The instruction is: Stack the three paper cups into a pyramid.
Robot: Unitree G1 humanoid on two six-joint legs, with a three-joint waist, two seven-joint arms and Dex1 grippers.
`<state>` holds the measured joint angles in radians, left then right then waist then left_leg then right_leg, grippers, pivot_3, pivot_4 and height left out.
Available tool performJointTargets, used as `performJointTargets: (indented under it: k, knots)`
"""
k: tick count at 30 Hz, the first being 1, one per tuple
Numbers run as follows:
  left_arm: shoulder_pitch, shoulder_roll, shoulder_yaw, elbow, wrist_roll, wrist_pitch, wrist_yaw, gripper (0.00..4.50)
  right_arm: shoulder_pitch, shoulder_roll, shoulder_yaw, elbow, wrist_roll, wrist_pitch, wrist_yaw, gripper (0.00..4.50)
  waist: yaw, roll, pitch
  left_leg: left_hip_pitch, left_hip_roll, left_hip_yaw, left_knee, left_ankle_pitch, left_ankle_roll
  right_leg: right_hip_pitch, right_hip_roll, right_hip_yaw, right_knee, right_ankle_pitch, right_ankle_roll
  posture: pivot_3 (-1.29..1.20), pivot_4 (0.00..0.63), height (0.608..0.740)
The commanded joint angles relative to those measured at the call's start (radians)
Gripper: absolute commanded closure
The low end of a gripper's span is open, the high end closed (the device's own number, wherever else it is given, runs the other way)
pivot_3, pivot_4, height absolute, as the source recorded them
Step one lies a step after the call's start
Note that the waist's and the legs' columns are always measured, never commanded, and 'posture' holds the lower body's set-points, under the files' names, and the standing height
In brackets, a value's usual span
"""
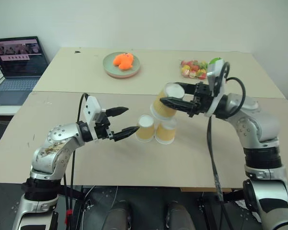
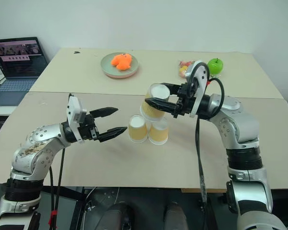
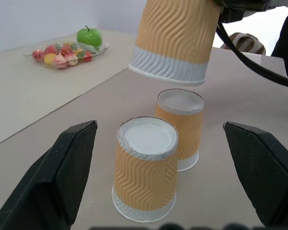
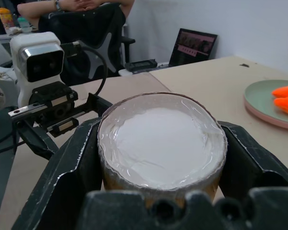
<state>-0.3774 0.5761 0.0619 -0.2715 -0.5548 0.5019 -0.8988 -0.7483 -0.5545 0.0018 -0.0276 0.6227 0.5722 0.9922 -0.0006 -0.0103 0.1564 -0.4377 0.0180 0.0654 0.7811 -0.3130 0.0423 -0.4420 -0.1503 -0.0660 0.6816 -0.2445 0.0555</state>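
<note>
Two tan paper cups stand upside down, side by side and touching, mid-table: the left cup point(image 1: 145, 128) and the right cup point(image 1: 166, 131). A third cup point(image 1: 165, 104) hangs base up and tilted just above and behind them, with my right gripper point(image 1: 174, 96) shut on it; its white base point(image 4: 161, 139) sits between the black fingers point(image 4: 69, 167). My left gripper point(image 1: 130, 120) is open, level with the left cup and a little to its left, touching nothing. Along its fingers point(image 3: 62, 167) I see both standing cups point(image 3: 146, 167), with the held cup point(image 3: 175, 38) above them.
At the back of the table are a green plate point(image 1: 110, 69) with an orange toy, a clear tray of sweets point(image 1: 193, 68) and a green apple point(image 2: 214, 64). A laptop point(image 1: 18, 60) sits on a side desk at left. A person sits on a chair point(image 4: 81, 24) beyond.
</note>
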Motion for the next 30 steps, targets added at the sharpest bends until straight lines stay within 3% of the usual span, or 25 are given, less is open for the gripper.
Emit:
performJointTargets:
  k: [1, 10, 30]
  knots:
    - [0.007, 0.016, 0.035, -0.076, -0.055, 0.023, 0.001, 0.00, -0.046, 0.011, 0.017, 0.015, -0.020, -0.039, 0.044, 1.05, -0.002, 0.000, 0.000, 0.000, 0.000, 0.000, 0.000, 0.000, 0.000, 0.000, 0.000, 0.000, 0.000, 0.000, 0.000, 0.00, 0.150, 0.673]
    - [0.083, 0.072, 0.044, -0.154, -0.088, 0.052, 0.001, 0.00, -0.089, 0.046, 0.047, 0.087, -0.056, -0.063, 0.114, 1.05, -0.007, 0.000, 0.000, 0.000, 0.000, 0.000, 0.000, 0.000, -0.001, 0.000, 0.000, 0.000, 0.000, 0.000, 0.000, 0.00, 0.150, 0.673]
    - [0.168, 0.060, 0.069, -0.235, -0.130, 0.066, 0.097, 0.00, -0.158, 0.073, 0.094, 0.250, -0.158, -0.147, 0.249, 1.05, -0.011, 0.000, 0.000, 0.000, 0.000, 0.000, 0.000, 0.001, -0.001, -0.001, 0.000, 0.000, 0.001, 0.000, 0.000, 0.00, 0.150, 0.673]
